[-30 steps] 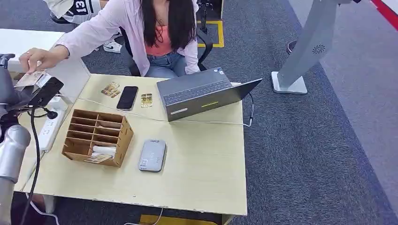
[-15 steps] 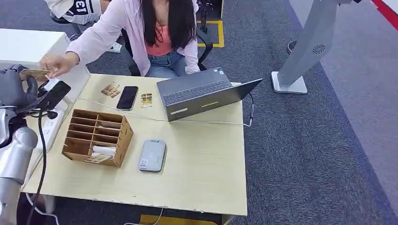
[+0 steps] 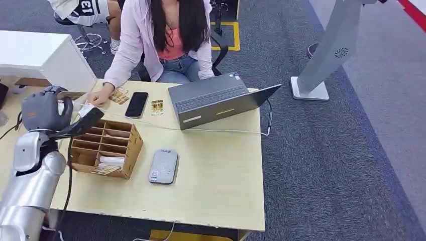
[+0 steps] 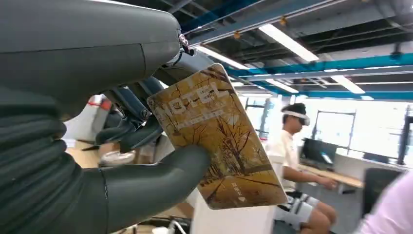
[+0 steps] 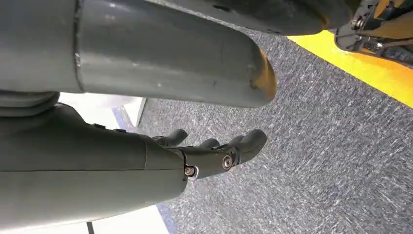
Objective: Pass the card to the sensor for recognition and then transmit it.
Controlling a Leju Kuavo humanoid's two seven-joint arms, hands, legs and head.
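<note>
Office floor, grey carpet; wooden desk [image 3: 221, 186] with laptop [image 3: 216, 100], organiser [image 3: 105, 145] and grey sensor [image 3: 163, 166]. Left hand [image 3: 42, 111] is raised off the desk's left end, thumb and fingers pinching the card [image 4: 219, 136]. Advice: lower it flat over the sensor, keeping the pinch at one edge. Right hand [image 5: 214, 151] hangs over carpet, fingers loosely apart, holding nothing.

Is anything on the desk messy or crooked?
Nothing looks broken or spilled. The laptop sits turned at an angle, its screen sticking out past the table edge. The left robot hand holds a hotel card.
</note>
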